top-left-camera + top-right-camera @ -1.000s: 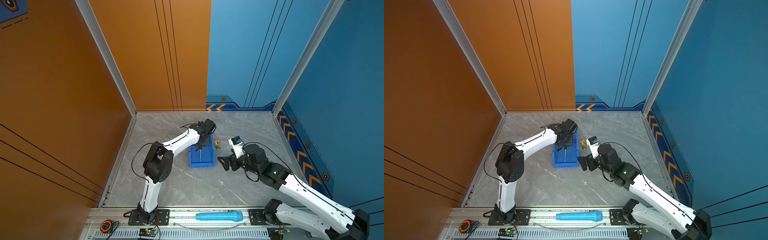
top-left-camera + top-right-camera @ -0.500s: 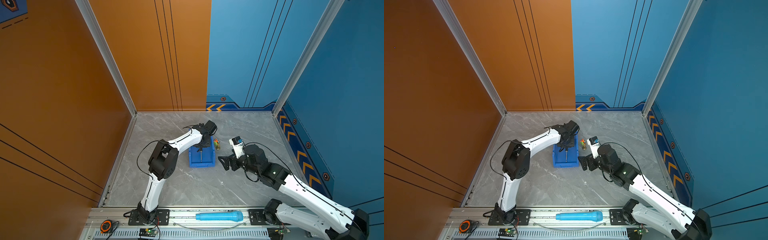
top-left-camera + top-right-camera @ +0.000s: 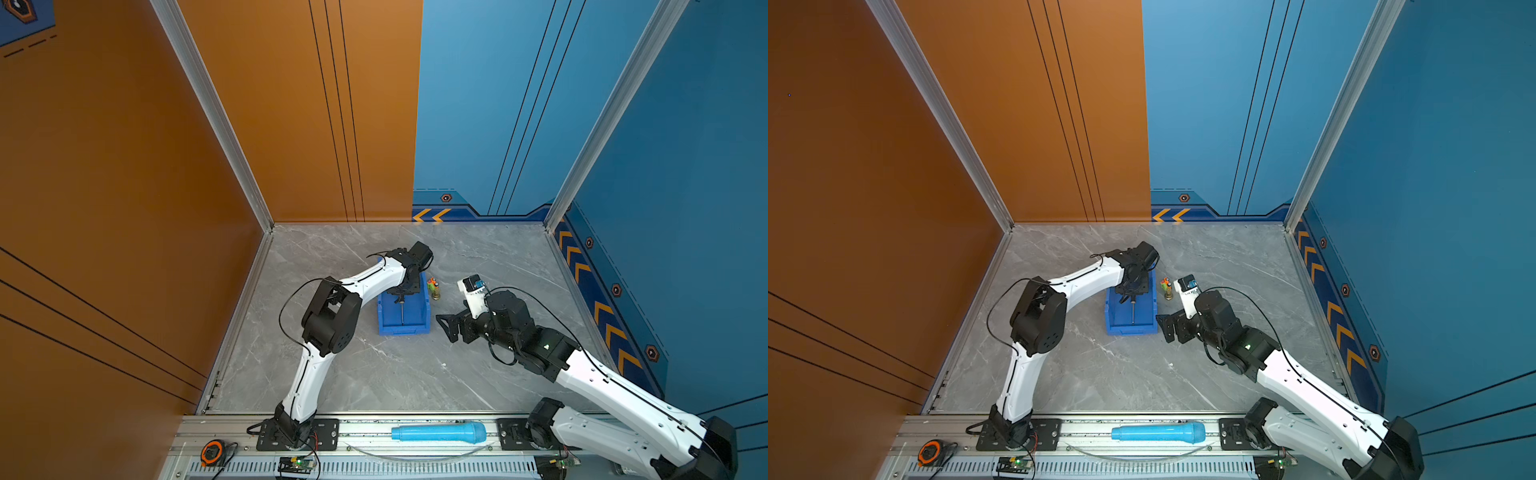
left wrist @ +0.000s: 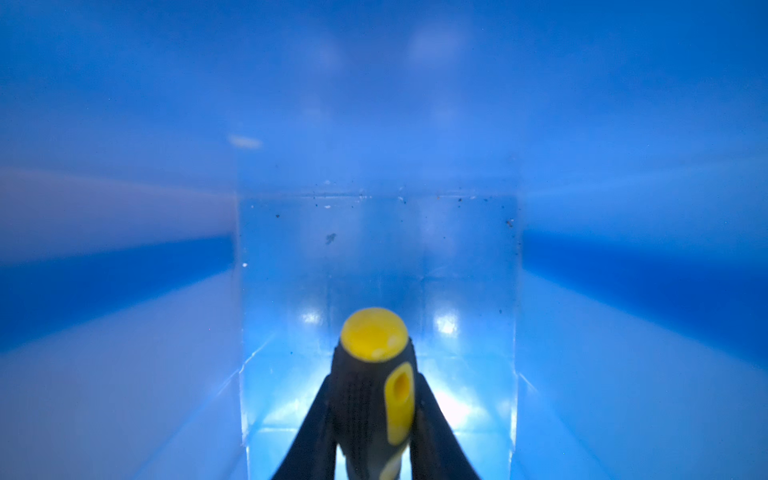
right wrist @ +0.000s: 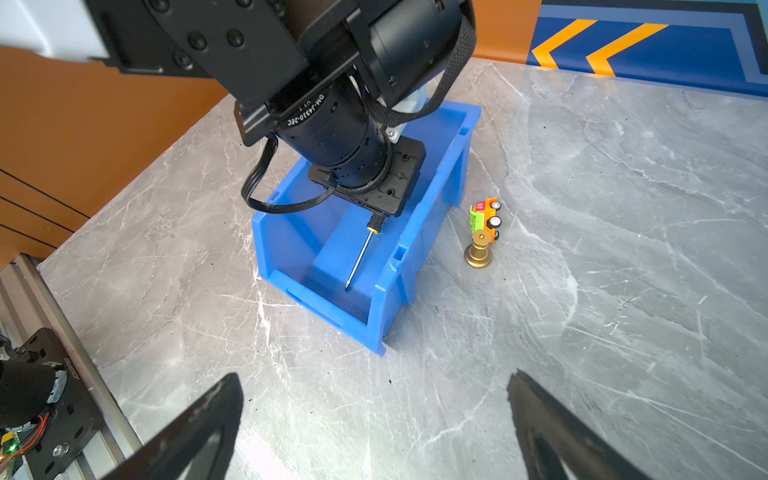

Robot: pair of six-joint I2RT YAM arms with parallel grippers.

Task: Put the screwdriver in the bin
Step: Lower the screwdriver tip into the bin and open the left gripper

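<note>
Screwdriver (image 5: pixel 362 253) handle is clamped in closed left gripper (image 4: pixel 374 399) inside bin (image 5: pixel 432 232); right gripper (image 5: pixel 374 376) stands open, empty, beside bin.

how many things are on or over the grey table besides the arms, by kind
bin: 1
screwdriver: 1
toy truck: 1
gold chess piece: 1
total: 4

screwdriver (image 5: pixel 359 255) handle — hidden under left gripper (image 5: pixel 376 210) | bin (image 4: pixel 124 374) walls blurred
</note>
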